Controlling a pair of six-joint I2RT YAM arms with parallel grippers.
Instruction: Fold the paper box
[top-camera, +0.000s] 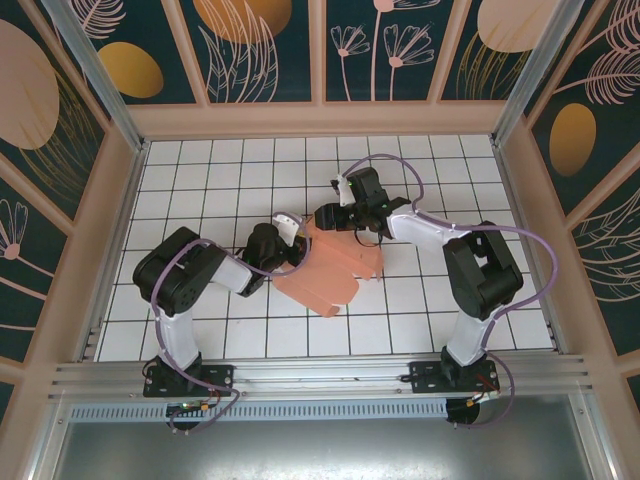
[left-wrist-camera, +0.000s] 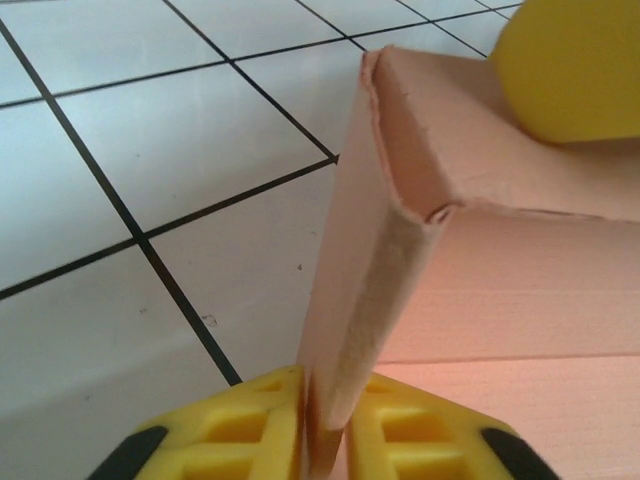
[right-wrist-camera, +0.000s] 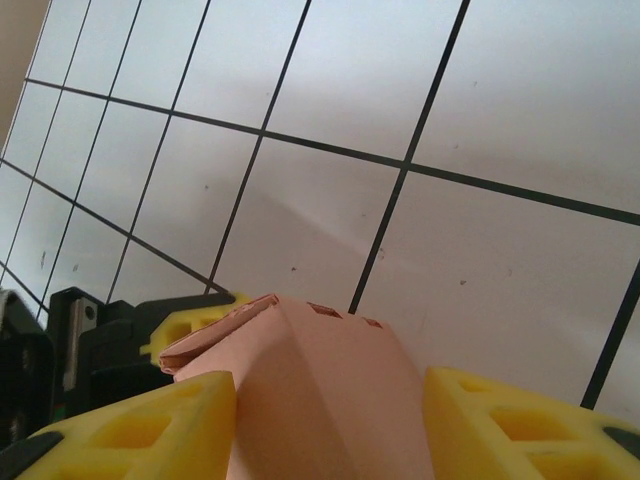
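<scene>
Top external view. The paper box (top-camera: 335, 268) lies near the middle of the white tiled worktop (top-camera: 200, 190), between the two arms and well clear of the side walls. It is partly folded, not a closed box. A raised section sits at the far side. A flat flap with rounded tabs spreads from it toward the near edge.

Orientation: the long axis runs obliquely across the tile grid, from far-left to near-right. The far-left end sits at the two claws. The tabbed flap points toward the near-left.

Left claw (top-camera: 287, 232): at the far-left corner of the card, reaching in from the left. In the left wrist view the left claw (left-wrist-camera: 325, 395) is almost closed. Its yellow fingers (left-wrist-camera: 262, 415) sit loosely on either side of a thin card wall standing on edge. That wall rises away from the camera and meets a second panel of the paper box (left-wrist-camera: 480, 290) at a creased corner. The cut edge looks fuzzy and slightly ragged.

Right claw (top-camera: 335, 215): at the far edge of the card, just beside the left claw. In the right wrist view the right claw (right-wrist-camera: 330, 400) stands about half open. A folded ridge of the paper box (right-wrist-camera: 310, 350) fills the gap, and both yellow fingers (right-wrist-camera: 160, 425) touch it. The left claw (right-wrist-camera: 195, 315) shows just behind that ridge, black with a yellow tip.

Small slots show along the ridge's far edge.
</scene>
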